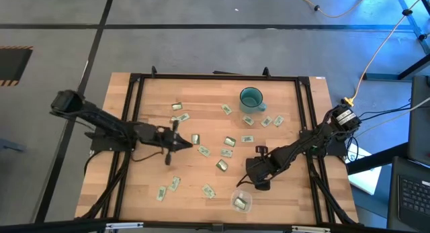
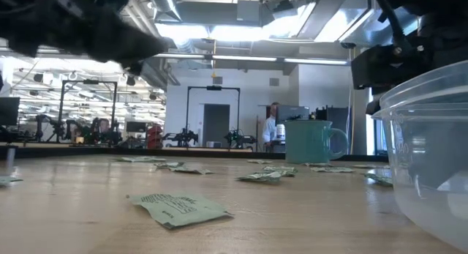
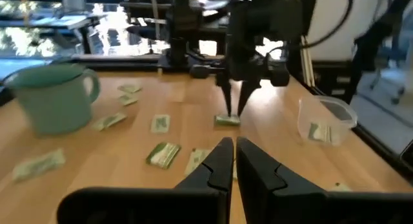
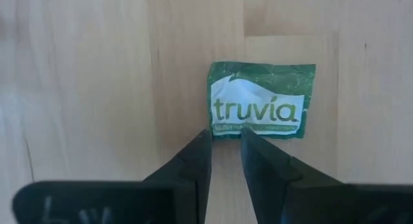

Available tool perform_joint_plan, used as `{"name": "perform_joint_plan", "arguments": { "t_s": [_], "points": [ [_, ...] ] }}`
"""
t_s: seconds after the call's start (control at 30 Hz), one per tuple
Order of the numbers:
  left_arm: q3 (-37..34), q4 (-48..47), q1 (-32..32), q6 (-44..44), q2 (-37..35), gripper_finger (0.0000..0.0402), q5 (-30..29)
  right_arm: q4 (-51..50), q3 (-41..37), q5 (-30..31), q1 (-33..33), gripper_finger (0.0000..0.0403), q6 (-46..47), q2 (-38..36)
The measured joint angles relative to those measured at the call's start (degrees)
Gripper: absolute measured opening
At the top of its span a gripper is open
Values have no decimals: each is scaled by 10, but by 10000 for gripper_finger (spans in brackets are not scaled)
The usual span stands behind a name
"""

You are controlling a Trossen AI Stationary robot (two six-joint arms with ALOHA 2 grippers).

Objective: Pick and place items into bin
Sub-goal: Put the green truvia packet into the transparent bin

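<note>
Wooden planks make up the table (image 1: 134,186), which stands on a grey floor and carries small green-and-white packets (image 1: 227,141) scattered across its middle, around a teal mug (image 1: 251,98) at about one o'clock from centre. At roughly five o'clock, near the front edge, sits the clear bin (image 1: 241,201) with a packet inside. The right gripper (image 4: 224,135) points down just above the bin's twelve o'clock side, its fingers slightly parted over the lower edge of a Truvia packet (image 4: 261,101) lying flat on the wood, not pinching it. The left gripper (image 3: 233,153) hovers at about nine o'clock, fingers pressed together and empty.
</note>
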Motion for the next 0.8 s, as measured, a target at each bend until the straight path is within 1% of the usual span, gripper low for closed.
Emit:
{"name": "perform_joint_plan", "arguments": {
  "t_s": [0.1,0.2,0.33,0.47,0.63,0.8],
  "points": [
    [50,0,0,10,53,15,1,-1,0,-14,-6,89,1,0],
    [90,0,0,-8,95,15,3,-3,0,-22,-8,89,1,0],
    [132,0,-11,-21,137,16,38,-3,0,-22,-8,89,4,0],
    [158,0,-30,-21,171,15,62,-1,0,-23,-7,89,4,0],
    [178,1,-65,-40,212,15,62,0,0,-24,-7,85,19,0],
    [181,1,-100,-45,246,15,52,-2,0,-23,-7,62,24,0]
  ]
}}
